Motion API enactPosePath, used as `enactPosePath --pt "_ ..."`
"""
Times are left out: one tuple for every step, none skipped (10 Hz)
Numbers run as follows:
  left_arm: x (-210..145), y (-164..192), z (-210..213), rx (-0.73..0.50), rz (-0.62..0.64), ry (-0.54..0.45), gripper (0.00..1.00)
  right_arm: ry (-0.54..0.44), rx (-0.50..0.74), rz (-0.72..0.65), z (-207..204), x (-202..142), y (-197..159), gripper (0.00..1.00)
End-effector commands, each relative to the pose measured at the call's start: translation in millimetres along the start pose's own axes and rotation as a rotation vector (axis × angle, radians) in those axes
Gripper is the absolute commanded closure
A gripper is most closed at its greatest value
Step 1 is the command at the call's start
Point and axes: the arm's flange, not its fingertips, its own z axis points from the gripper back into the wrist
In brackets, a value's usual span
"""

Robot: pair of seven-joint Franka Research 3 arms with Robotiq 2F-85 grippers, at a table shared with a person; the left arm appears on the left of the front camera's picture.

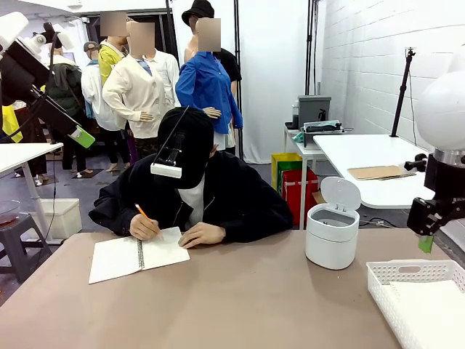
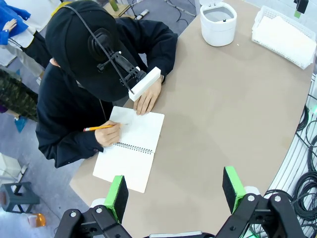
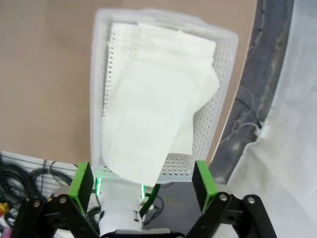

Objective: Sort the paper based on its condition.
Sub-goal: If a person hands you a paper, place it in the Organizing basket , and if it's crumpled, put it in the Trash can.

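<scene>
Paper (image 3: 153,99) lying loose in white basket (image 1: 418,305), sheets overlapping. Right gripper (image 3: 143,181) above basket, jaws wide, holding nothing. Left gripper (image 2: 176,191) well left of basket, jaws wide, empty. Beyond basket, lidded white bin (image 1: 332,233); farther left, person's hand (image 1: 145,227) writing in spiral notebook (image 1: 138,254).

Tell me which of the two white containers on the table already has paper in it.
The perforated white basket, under the open right hand, holds loose sheets. The round white bin with its lid up shows no paper.
</scene>
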Motion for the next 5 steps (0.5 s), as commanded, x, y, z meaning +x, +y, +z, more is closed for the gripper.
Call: enactPosePath --pt "-0.3 0.3 0.5 -0.001 0.001 -0.002 0.00 -0.043 0.102 0.018 -0.6 4.2 10.9 0.00" --pt "-0.3 0.3 0.5 -0.001 0.001 -0.002 0.00 0.000 0.000 0.000 0.0 0.0 0.0 0.00" --pt "-0.3 0.3 0.5 -0.001 0.001 -0.002 0.00 0.000 0.000 0.000 0.0 0.0 0.0 0.00" --pt "-0.3 0.3 0.5 -0.001 0.001 -0.002 0.00 0.000 0.000 0.000 0.0 0.0 0.0 0.00" --pt "-0.3 0.3 0.5 -0.001 0.001 -0.002 0.00 0.000 0.000 0.000 0.0 0.0 0.0 0.00"
